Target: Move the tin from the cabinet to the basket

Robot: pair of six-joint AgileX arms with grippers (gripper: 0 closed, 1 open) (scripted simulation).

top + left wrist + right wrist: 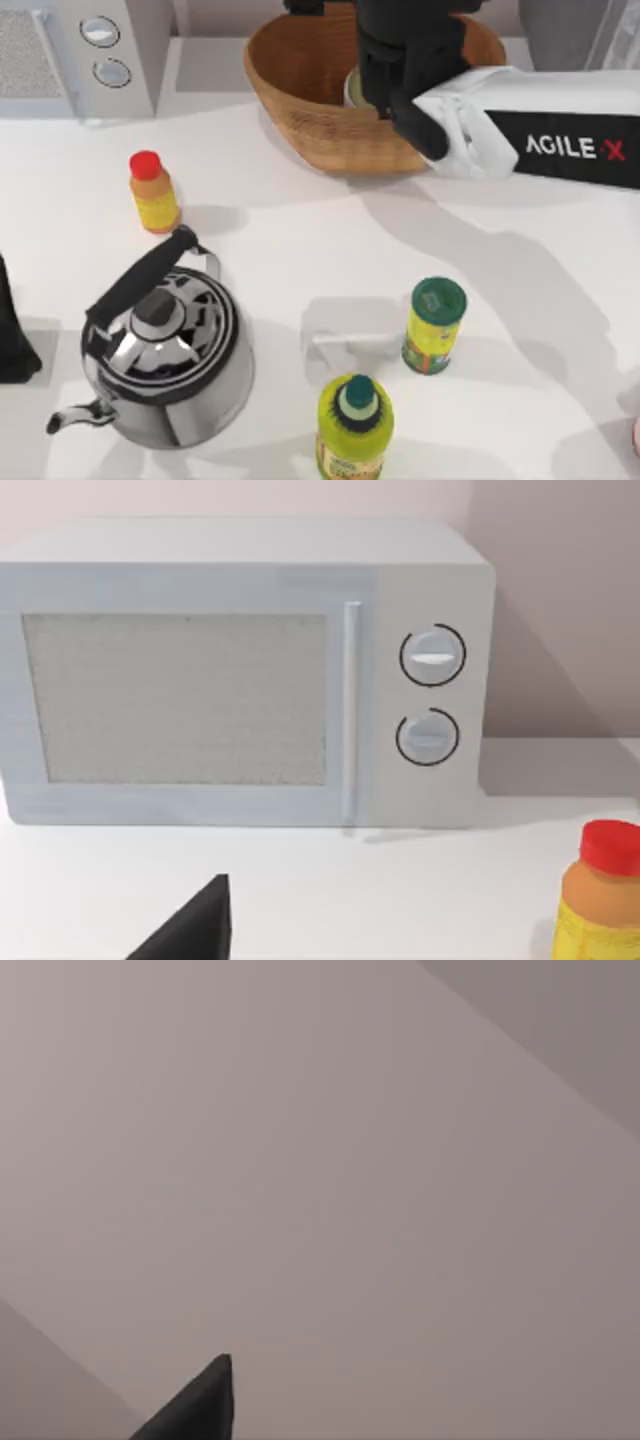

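The wicker basket (pixel 300 70) stands at the back middle of the table. My right arm reaches in from the right, and its gripper (pixel 388 92) hangs over the basket's inside. A pale cream sliver of the tin (pixel 351 90) peeks out at the gripper's left side, within the basket's rim; the black gripper body hides the rest. I cannot tell whether the gripper touches the tin. A corner of the grey cabinet (pixel 560 30) shows at the back right. My left arm is parked at the table's left edge (pixel 10 330).
A white microwave (pixel 90 55) (pixel 250 680) sits at the back left. A red-capped orange bottle (pixel 152 192) (pixel 598 895), a steel kettle (pixel 165 350), a green-lidded yellow shaker (pixel 434 325) and a green-capped yellow bottle (pixel 354 425) stand on the table.
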